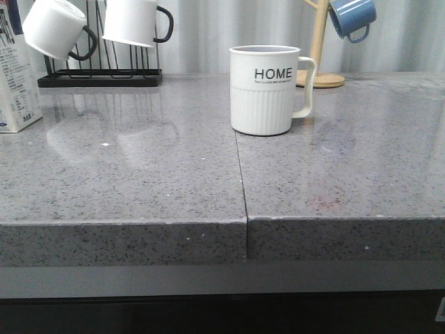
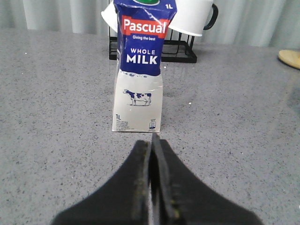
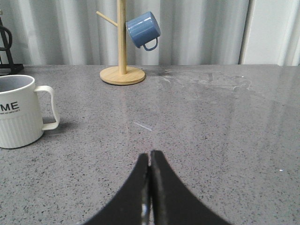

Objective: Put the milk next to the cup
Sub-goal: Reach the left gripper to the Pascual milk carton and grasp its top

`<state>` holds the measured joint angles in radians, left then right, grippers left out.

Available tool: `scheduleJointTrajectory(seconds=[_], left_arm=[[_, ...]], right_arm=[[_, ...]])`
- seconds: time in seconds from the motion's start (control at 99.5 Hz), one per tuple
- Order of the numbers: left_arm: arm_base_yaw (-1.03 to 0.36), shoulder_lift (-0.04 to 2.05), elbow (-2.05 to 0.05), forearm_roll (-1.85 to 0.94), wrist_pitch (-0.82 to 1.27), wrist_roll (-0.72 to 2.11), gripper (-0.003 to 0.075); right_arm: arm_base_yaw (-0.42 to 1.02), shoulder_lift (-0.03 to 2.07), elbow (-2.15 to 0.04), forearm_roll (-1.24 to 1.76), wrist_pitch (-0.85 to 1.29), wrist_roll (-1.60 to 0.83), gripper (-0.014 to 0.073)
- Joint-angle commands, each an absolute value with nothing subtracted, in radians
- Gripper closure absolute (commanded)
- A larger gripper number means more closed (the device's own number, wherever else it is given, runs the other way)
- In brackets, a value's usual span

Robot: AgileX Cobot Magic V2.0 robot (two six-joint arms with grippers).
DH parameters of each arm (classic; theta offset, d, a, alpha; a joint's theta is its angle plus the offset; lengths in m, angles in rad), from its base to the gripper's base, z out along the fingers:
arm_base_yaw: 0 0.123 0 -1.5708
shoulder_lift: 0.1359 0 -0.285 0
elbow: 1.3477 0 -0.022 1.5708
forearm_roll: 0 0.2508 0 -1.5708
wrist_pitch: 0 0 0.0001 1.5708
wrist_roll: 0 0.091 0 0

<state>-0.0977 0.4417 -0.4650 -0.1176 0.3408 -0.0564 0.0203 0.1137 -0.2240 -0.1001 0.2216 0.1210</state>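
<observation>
milk [image 2: 138,75] upright on counter [image 1: 139,181], dead ahead of left fingers [image 2: 151,145], closed, empty | cup [image 1: 265,90] right of milk | right fingers [image 3: 150,161] closed

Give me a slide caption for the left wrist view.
Left gripper, jaws shut, faces the upright milk standing on the grey counter.

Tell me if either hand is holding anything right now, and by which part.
Nothing is held. The left hand is shut short of the tall white-and-blue milk carton; the right hand is shut over bare counter.
</observation>
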Motion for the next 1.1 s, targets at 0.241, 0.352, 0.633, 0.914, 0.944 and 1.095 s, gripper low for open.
scheduleJointTrajectory(seconds=[0.241,0.352,0.633,0.914,0.944,1.095], left_arm=[[-0.099,0.748,-0.655,-0.072,0.226,-0.052,0.0739],[-0.099,0.807,-0.656,-0.072,0.220,-0.010,0.0640],[-0.099,0.921,-0.656,-0.126,0.120,-0.010,0.0029],[-0.142,1.092,-0.656,-0.105,-0.203,-0.008,0.0066],[-0.145,1.114,-0.656,-0.102,-0.236,-0.008,0.0066],[-0.145,1.197,-0.656,-0.102,-0.408,-0.008,0.0066]], right_arm=[[0.015,0.122,-0.248,-0.112,0.140,0.122,0.0715],[0.015,0.122,-0.248,-0.112,0.140,0.122,0.0715],[0.015,0.122,-0.248,-0.112,0.140,0.122,0.0715],[0.015,0.122,-0.248,-0.112,0.140,0.122,0.0715],[0.015,0.122,-0.248,-0.112,0.140,0.122,0.0715],[0.015,0.122,-0.248,-0.112,0.140,0.122,0.0715]])
